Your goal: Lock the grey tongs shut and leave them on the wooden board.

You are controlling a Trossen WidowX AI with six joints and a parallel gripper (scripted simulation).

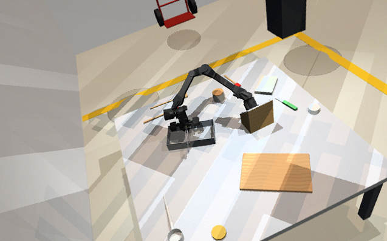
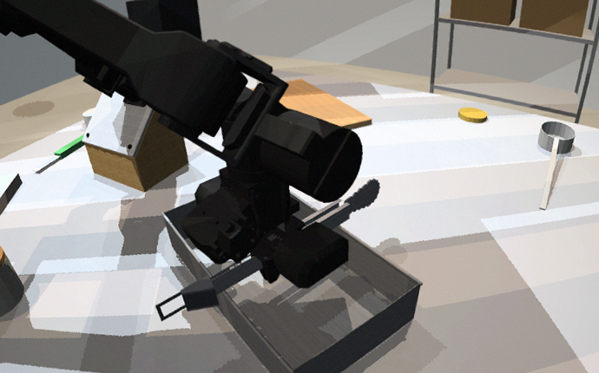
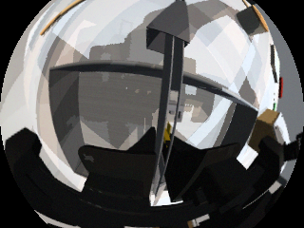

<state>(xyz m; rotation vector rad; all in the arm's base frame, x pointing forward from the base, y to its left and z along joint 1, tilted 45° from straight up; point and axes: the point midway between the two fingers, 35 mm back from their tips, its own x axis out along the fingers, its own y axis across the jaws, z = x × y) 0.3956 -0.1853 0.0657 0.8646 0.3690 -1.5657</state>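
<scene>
Tongs (image 1: pixel 188 139) (image 2: pixel 237 276) (image 3: pixel 176 62): across the tin (image 1: pixel 207 141) (image 2: pixel 358 341) (image 3: pixel 114 66), directly beneath my wrist.
Gripper (image 1: pixel 185 127) (image 2: pixel 267 261) (image 3: pixel 155 131): nearly closed, pinching both tong arms.
Long axis: hinge and tips past opposite rims; I judge tips must swing up.
Board (image 1: pixel 274 172) (image 2: pixel 321 102): well apart, beyond the tips' side.

At twelve o'clock in the top view, a red hand truck (image 1: pixel 179 20) stands on the beige floor (image 1: pixel 224 31); yellow tape (image 1: pixel 380 84) runs toward four o'clock.

In the top view, the roasting tin (image 1: pixel 208 141) (image 2: pixel 358 351) (image 3: pixel 111 67) lies left of the mounting block (image 1: pixel 259 118) (image 2: pixel 114 165) (image 3: pixel 266 127); the board (image 1: pixel 275 172) (image 2: pixel 323 103) lies nearer, right of the round disc (image 1: pixel 218 232) (image 2: pixel 472 114).
</scene>
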